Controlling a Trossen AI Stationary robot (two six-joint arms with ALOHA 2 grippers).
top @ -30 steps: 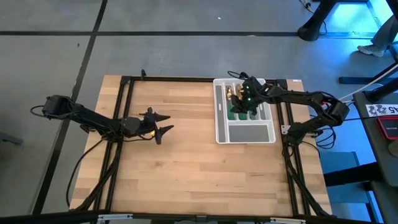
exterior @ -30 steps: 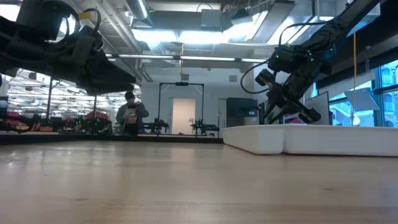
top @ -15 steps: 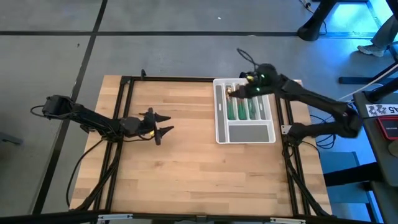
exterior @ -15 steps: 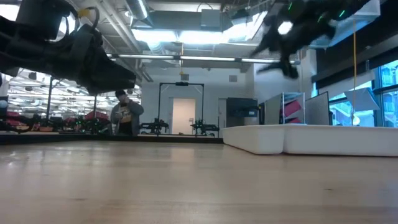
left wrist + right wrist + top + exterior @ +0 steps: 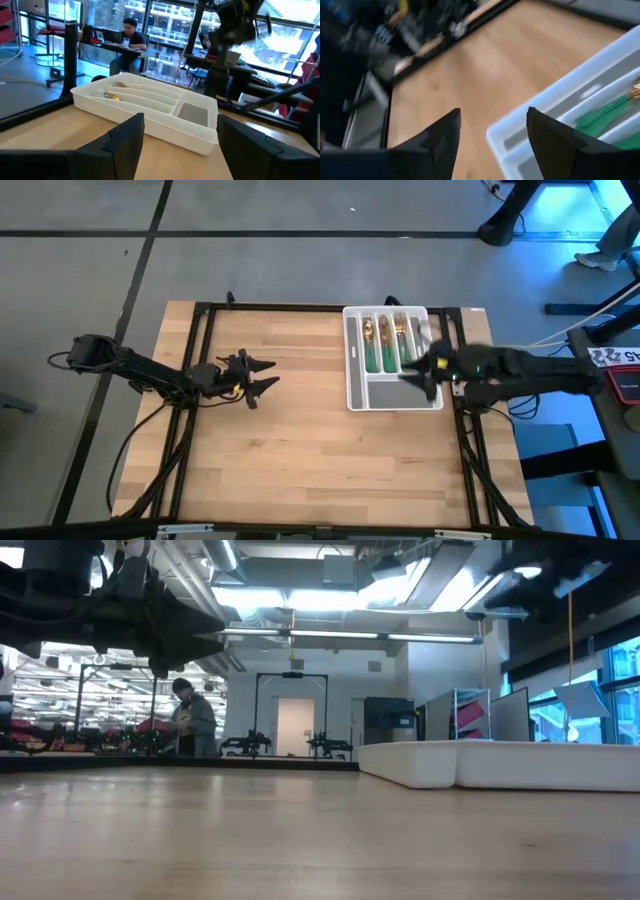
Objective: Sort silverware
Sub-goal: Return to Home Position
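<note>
The silverware (image 5: 386, 345), with green handles and gold heads, lies in the long far slots of the grey-white tray (image 5: 350, 360) at the table's far right. The left wrist view shows the tray (image 5: 150, 107) with a gold head (image 5: 112, 95) in it. The right wrist view shows it (image 5: 560, 125) with green handles (image 5: 607, 117). My right gripper (image 5: 420, 375) hovers blurred over the tray's right rim, raised clear; its fingers stand open (image 5: 492, 135) with nothing between them. My left gripper (image 5: 262, 376) is open (image 5: 180, 145) above the table's left middle, pointing at the tray.
Black frame rails (image 5: 200, 380) run along the table's left, far and right sides. Bare wood (image 5: 310, 430) lies between the two grippers and toward the near edge. Beyond the table a person (image 5: 190, 720) stands in the room.
My right gripper has risen out of the tray's far slots and swung fast toward the table's right and near side, rolling as it went. The silverware it covered now shows lying in the slots. My left gripper has tipped up a little in place.
</note>
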